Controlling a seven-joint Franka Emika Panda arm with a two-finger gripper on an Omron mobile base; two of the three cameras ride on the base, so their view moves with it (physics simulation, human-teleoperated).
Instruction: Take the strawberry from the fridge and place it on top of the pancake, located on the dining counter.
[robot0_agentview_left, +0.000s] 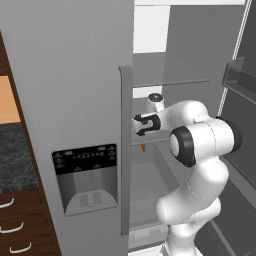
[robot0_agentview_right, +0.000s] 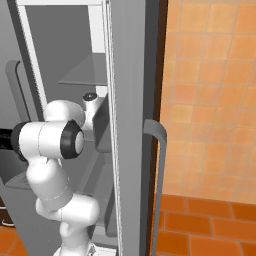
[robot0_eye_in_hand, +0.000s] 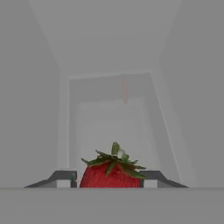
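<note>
- The tall light-grey side-by-side fridge (robot0_agentview_left: 75, 100) stands with one door swung aside, so the white arm can reach past the long vertical handle (robot0_agentview_left: 125, 150) into its open compartment.
- Inside the fridge, the small red strawberry with a green leafy cap (robot0_eye_in_hand: 112, 173) sits right between the dark finger tips, leaves toward the fridge's back wall.
- The two-finger gripper (robot0_eye_in_hand: 107, 178) has a tip against each side of the strawberry; it looks clamped on the berry, though whether the hold is firm I cannot tell.
- The hand enters level with the fridge's middle glass shelf (robot0_agentview_left: 170, 80), probably so the fingers meet the berry from above.
- Below that shelf, a small orange item (robot0_agentview_left: 144, 147) lies apart from the hand.
- Judged stage: grasping; lifting out comes next.
</note>
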